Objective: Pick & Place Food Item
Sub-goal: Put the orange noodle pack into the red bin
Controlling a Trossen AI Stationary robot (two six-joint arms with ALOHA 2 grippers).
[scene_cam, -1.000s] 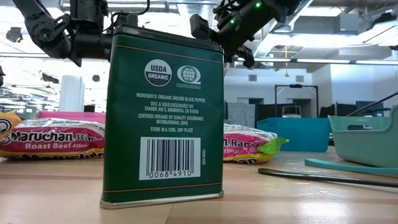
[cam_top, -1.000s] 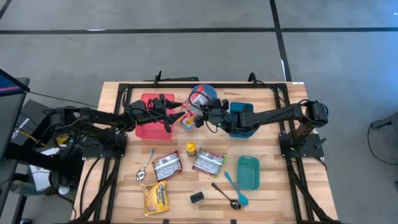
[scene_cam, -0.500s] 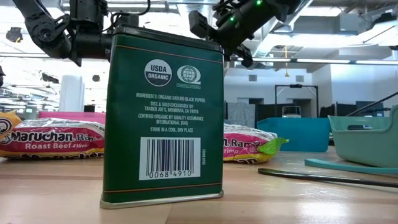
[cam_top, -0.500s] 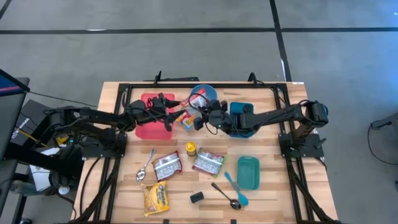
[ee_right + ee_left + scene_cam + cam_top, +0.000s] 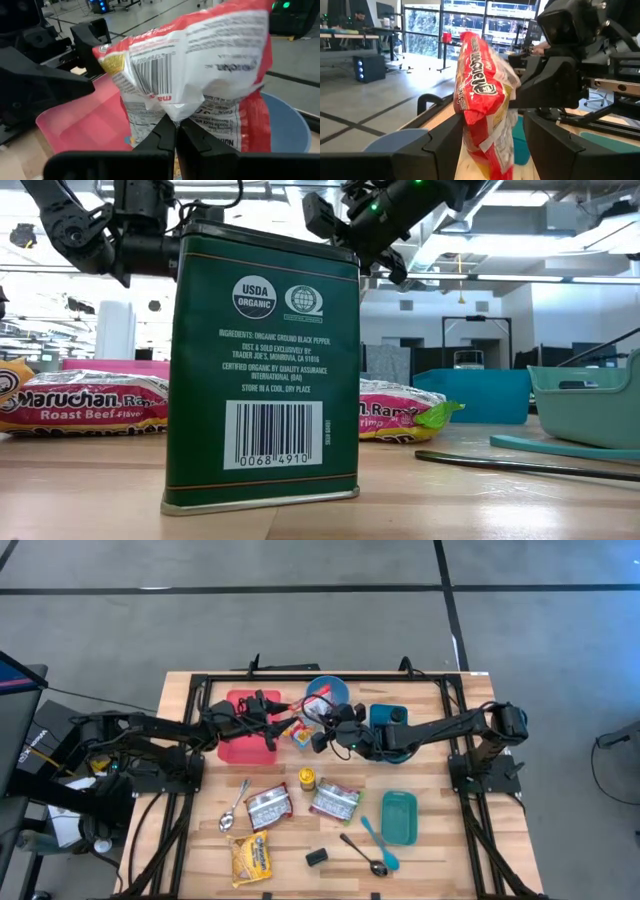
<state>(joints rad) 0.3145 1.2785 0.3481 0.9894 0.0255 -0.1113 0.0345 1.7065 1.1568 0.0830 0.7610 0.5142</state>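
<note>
Between both claws, pinched ramen packet [image 5: 200, 60]

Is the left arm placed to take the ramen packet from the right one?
Probably yes: the left end effector is open with the ramen packet between its fingers, nothing blocking. The right end effector is shut on it.

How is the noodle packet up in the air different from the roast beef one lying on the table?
The raised packet hangs upright; the roast beef packet lies flat on the table. The right hand pinches the raised packet; nothing touches the roast beef packet. Both are noodle packets.
</note>
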